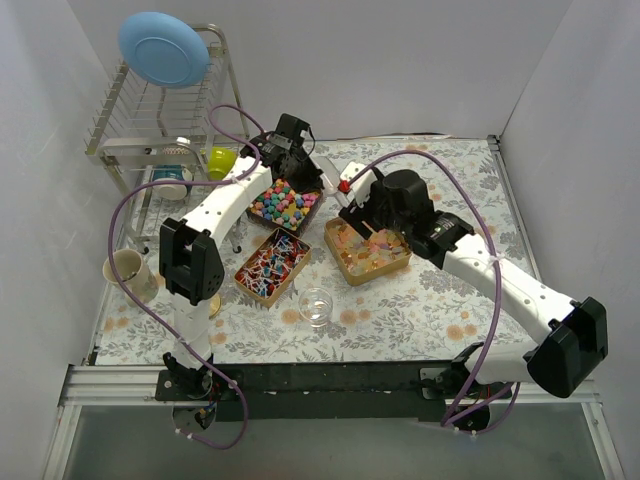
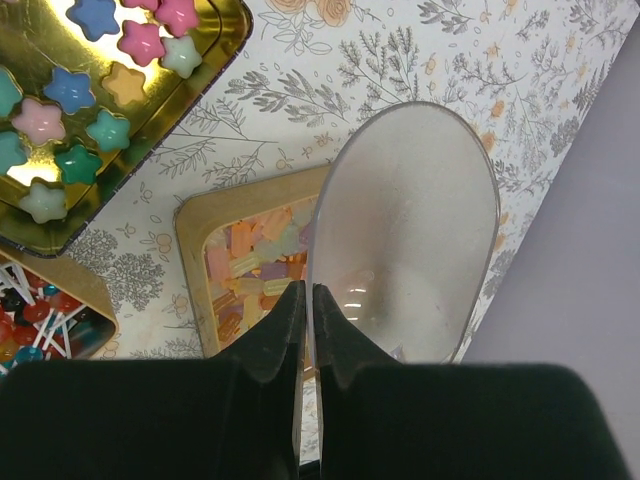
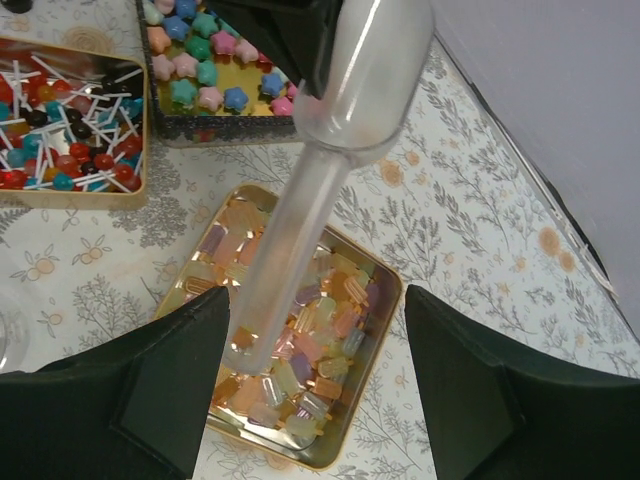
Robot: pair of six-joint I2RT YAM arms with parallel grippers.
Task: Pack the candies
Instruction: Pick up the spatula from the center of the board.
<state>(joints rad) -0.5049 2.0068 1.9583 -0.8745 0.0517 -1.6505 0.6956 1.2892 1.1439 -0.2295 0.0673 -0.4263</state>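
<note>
Clear plastic scoop (image 2: 410,230) is clamped in the closed left gripper (image 2: 308,290), tilted over the gold tray (image 2: 190,270) at the table's (image 1: 450,300) middle, probably to hand across (or dig). The right gripper (image 3: 318,300) stands wide and empty, astride its narrow end. Candies (image 3: 310,395) lie in their trays.

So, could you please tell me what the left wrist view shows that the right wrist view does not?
Only the left wrist view looks into the hollow of the clear scoop, with the left gripper shut on it. Only the right wrist view shows the right gripper open, a finger either side of the gummies. Both show the clear scoop, gummies, star candies and lollipops.
</note>
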